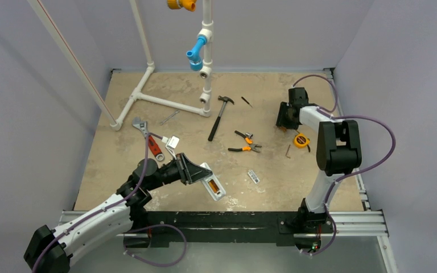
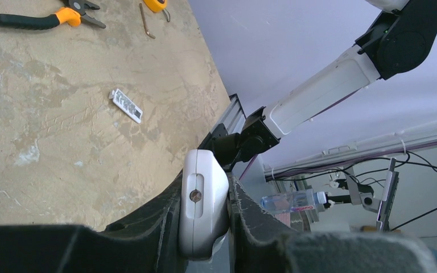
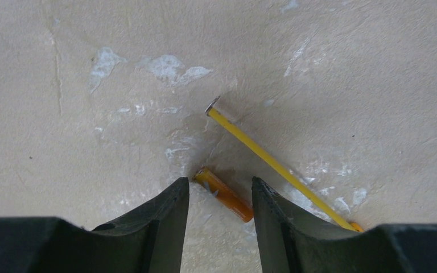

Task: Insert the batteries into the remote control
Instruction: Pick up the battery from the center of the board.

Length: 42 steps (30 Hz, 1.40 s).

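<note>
Yellow tape blade [image 3: 262,152] lies just beside battery [image 3: 225,196]; pliers [image 1: 249,148], hammer [image 1: 217,122] apart.

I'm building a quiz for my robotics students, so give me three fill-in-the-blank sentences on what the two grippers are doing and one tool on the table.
1. The left gripper is shut on the white ____.
2. Between the open fingers of the right gripper, an orange ____ lies on the table.
3. The tool with orange-and-black handles near the hammer is a pair of ____.
Missing words: remote control; battery; pliers.
</note>
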### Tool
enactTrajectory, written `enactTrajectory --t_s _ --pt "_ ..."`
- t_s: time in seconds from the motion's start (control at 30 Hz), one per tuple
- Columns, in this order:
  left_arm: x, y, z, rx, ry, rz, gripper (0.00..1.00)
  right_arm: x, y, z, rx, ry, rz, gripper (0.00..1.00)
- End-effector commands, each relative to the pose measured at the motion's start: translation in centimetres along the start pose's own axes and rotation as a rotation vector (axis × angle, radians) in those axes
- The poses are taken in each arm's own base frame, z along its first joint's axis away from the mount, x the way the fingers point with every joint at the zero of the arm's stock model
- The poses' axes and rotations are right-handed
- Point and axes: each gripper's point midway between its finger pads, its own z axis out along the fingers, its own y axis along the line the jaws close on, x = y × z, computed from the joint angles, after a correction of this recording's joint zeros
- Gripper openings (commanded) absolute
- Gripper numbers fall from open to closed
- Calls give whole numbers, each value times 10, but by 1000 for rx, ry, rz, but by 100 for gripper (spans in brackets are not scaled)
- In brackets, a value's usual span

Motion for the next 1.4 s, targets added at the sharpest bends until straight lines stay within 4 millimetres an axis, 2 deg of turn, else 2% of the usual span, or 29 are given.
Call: enactTrajectory --t_s 0.0,0.23,0.5,0.73,1.0,1.1,1.23,1.37 --pt "-10 -21 1 63 -17 40 0 38 10 -5 -81 116 -11 42" --pt "-10 -21 2 69 -17 37 0 53 8 -12 -78 136 -11 35" --pt "-9 -21 1 74 -17 37 0 65 1 -4 -27 170 -31 23" --pt "-8 -19 1 68 -21 33 0 65 0 -3 17 181 -84 20" --pt "-8 -19 0 72 -24 30 0 77 5 0 72 217 -167 19" --pt "-8 -19 -1 72 -25 29 0 79 5 0 77 225 -174 14" --pt "-8 -19 -1 71 -28 30 0 77 10 -2 50 214 -164 1" --pt "-8 -18 -1 69 -28 28 0 65 19 -15 8 167 -148 0"
